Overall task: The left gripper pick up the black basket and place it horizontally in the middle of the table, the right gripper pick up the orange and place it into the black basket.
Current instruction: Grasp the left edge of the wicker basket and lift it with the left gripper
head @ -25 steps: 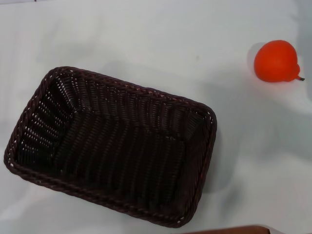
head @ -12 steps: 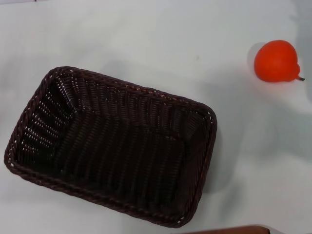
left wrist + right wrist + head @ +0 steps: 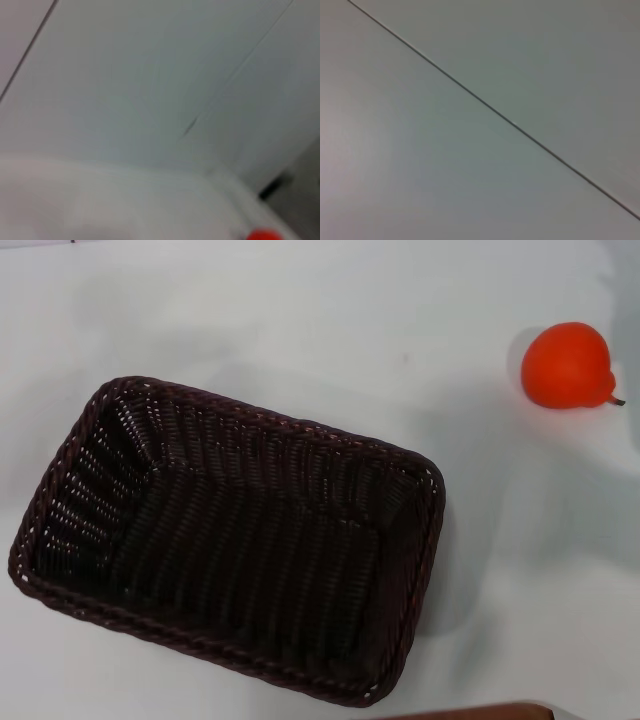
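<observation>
The black basket [image 3: 235,540] is a large dark woven rectangle on the white table [image 3: 300,320], in the left and middle of the head view, turned at a slant with its long side running from upper left to lower right. It is empty. The orange [image 3: 567,364] pear lies on the table at the far right, apart from the basket, stem pointing right. A sliver of it also shows in the left wrist view [image 3: 264,235]. Neither gripper appears in any view.
A brown edge [image 3: 470,712] shows at the bottom of the head view. The right wrist view shows only a plain pale surface with a thin dark line [image 3: 495,112] across it.
</observation>
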`<state>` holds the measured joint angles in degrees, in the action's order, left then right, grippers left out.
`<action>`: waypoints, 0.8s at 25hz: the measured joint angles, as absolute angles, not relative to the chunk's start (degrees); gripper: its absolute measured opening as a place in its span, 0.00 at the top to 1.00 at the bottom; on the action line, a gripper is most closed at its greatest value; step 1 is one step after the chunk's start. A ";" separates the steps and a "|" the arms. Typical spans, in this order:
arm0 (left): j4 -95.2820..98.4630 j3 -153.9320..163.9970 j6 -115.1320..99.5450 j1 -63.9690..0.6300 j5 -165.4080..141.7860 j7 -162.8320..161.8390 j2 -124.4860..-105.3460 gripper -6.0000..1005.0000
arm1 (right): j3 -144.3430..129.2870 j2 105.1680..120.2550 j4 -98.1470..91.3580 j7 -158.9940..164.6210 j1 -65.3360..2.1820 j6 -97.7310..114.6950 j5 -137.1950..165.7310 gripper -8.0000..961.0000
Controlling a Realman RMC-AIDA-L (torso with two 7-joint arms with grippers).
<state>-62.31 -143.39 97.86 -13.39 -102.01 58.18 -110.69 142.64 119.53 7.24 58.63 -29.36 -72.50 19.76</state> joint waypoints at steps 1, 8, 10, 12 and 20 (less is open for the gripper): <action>-65.67 -143.04 98.21 -13.95 -105.89 55.38 -111.32 0.15 | 142.68 119.53 7.22 58.63 -29.35 -72.48 19.74 0.02; -76.98 -141.25 102.83 -18.83 -122.34 47.43 -115.00 0.15 | 142.74 119.53 7.21 58.62 -29.39 -70.55 19.68 0.02; -77.16 -140.90 103.83 -20.27 -124.73 46.47 -115.36 0.15 | 142.85 119.53 7.21 58.62 -29.41 -70.18 19.68 0.02; -77.00 -140.62 104.45 -21.41 -126.52 45.75 -115.64 0.15 | 143.07 119.53 7.16 58.62 -29.38 -70.06 19.68 0.02; -76.70 -138.24 104.88 -23.85 -132.03 43.75 -116.73 0.15 | 143.53 119.53 7.11 58.62 -29.13 -70.04 19.68 0.01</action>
<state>-76.70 -138.24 104.88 -23.85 -132.03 43.75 -116.73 143.53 119.53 7.11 58.62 -29.13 -70.04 19.68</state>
